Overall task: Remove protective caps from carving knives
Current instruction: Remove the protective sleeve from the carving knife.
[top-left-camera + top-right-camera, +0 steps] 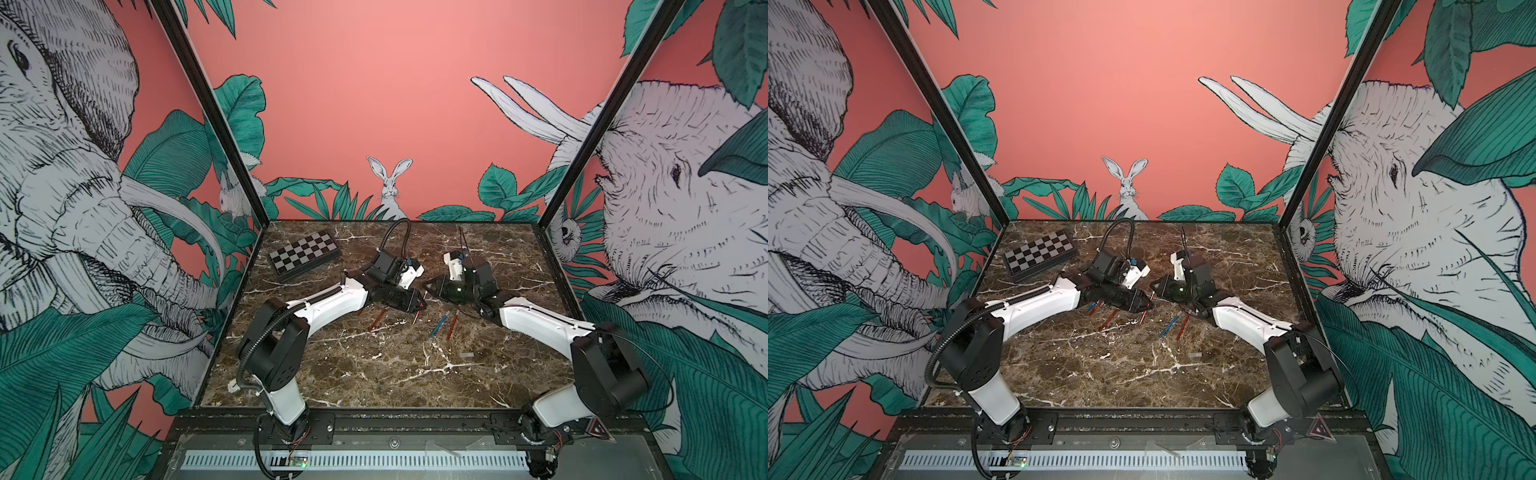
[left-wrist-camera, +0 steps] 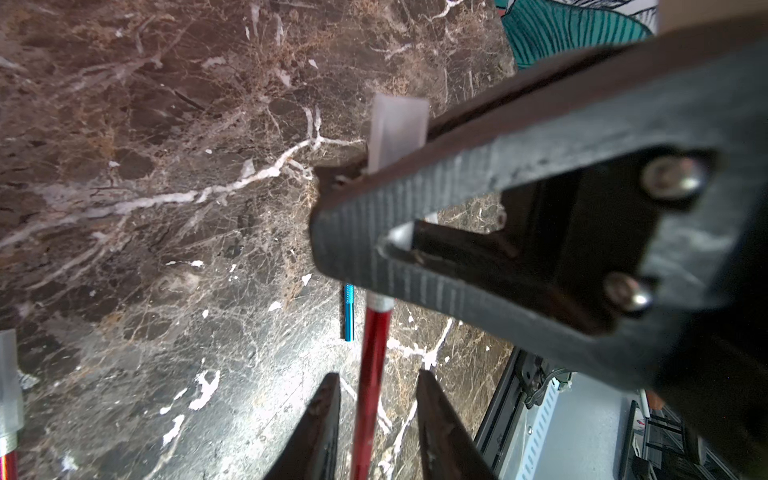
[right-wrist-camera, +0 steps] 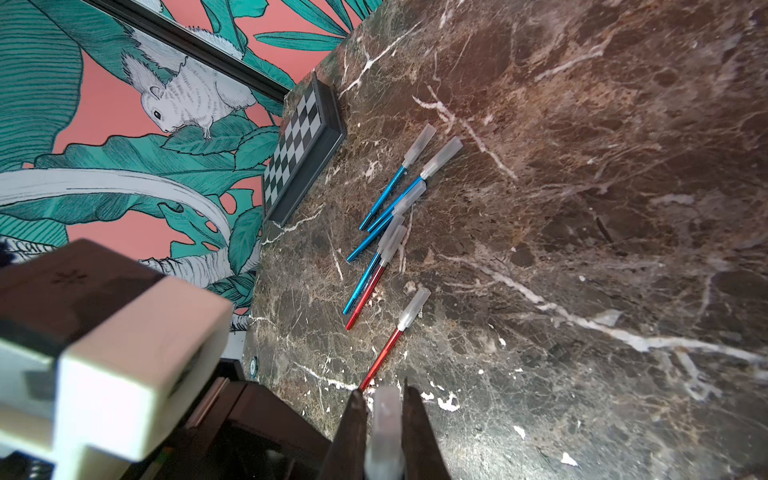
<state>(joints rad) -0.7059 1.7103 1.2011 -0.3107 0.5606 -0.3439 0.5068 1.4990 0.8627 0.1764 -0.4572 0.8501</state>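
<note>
Right gripper point(image 3: 383, 390) pinches a clear cap point(image 3: 386, 424). Left gripper point(image 2: 378, 375) is spread around the red carving knife point(image 2: 372, 353). Separation hidden; likely next, set the cap aside.

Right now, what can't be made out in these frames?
- Left wrist: tip of red knife, hidden behind right gripper.
- Left wrist: capped knife, cut off by frame edge.
- Both top views: knife pile, mostly under left arm; held cap too small.
</note>
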